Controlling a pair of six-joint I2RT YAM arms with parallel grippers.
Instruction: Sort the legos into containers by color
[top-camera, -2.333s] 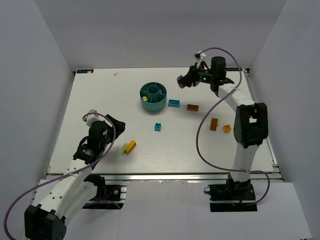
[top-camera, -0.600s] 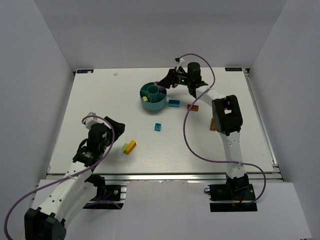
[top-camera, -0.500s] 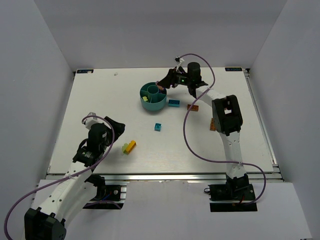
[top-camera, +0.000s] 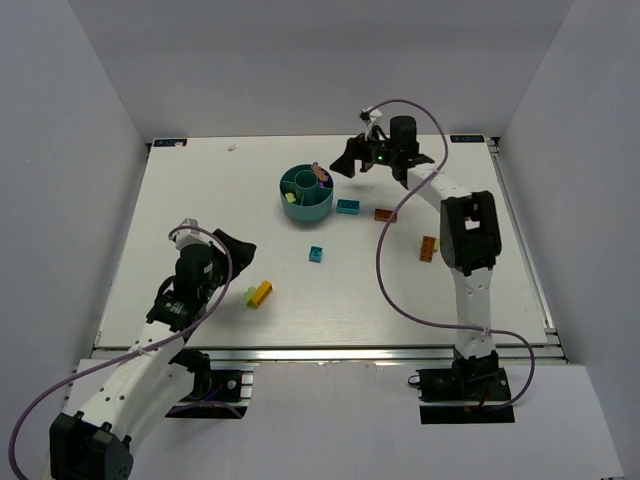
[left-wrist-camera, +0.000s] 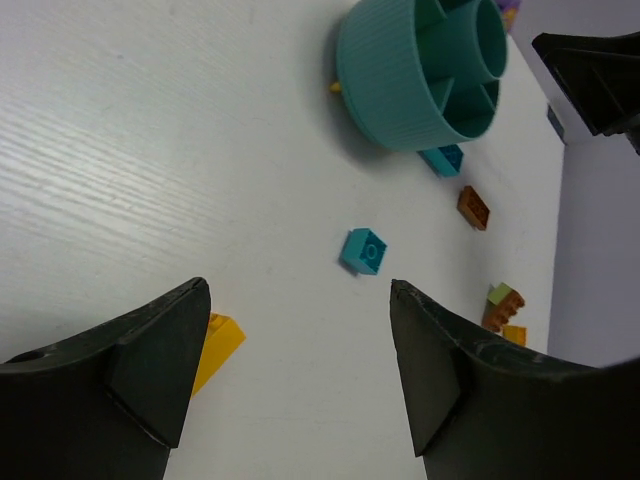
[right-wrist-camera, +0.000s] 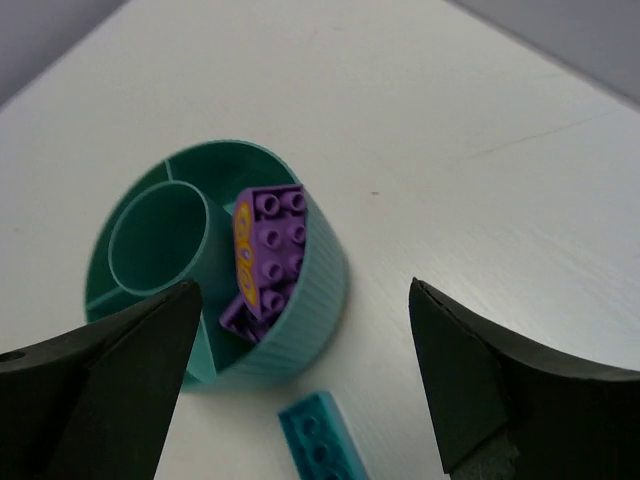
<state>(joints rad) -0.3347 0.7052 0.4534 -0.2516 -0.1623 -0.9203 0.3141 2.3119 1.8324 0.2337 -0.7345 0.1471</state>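
Purple brick (right-wrist-camera: 270, 255): tilted in a rim wedge of the teal divided bowl (right-wrist-camera: 322, 292) | right end effector (top-camera: 346, 160): spread, empty, beside bowl | left end effector (left-wrist-camera: 300, 300): spread, empty | you: lift clear of the rim, then approach the long teal brick (right-wrist-camera: 325, 440) on the desk (top-camera: 400, 290) squarely.

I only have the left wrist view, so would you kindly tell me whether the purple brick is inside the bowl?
Observer: Yes, the purple brick lies tilted in one wedge compartment of the teal bowl, against the outer wall.
Operator: Thank you. Is the right tool holding anything?
Observer: No, the right tool is open and empty, off to the bowl's side.
Operator: And is anything beside the yellow brick at my lower edge?
Observer: A lime green brick sits at its end, apparently touching it.
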